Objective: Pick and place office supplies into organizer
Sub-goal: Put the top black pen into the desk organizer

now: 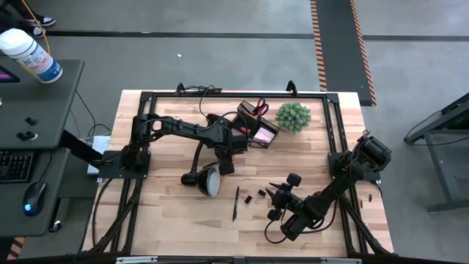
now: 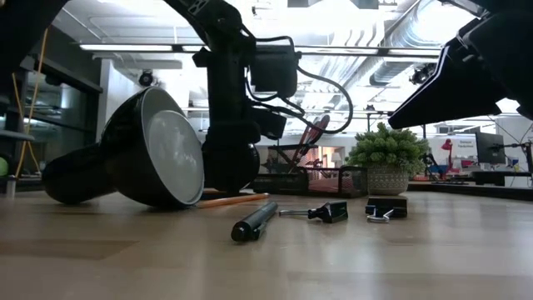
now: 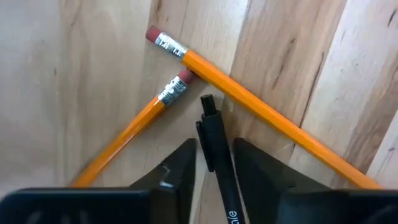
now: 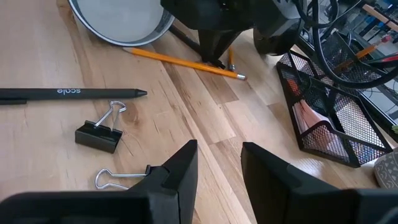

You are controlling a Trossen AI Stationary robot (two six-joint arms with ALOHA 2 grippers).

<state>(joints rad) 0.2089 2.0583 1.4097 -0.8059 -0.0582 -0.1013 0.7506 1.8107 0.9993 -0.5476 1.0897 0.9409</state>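
Left pincer (image 3: 214, 171) down on the table (image 3: 74, 74) just beside the lamp (image 1: 207, 180) — fingers partly apart, straddling a black pen (image 3: 214, 143) whose long axis runs straight between them. Two pencils (image 3: 261, 115) lie just past its tip. Judged: closing on the pen. Right pincer (image 4: 217, 174) apart, waiting near the binder clips (image 4: 99, 134), farther off.

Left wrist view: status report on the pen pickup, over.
Left tool low over black pen, two pencils alongside. Right tool open, hovering near binder clips. Desk lamp lies close by left tool.
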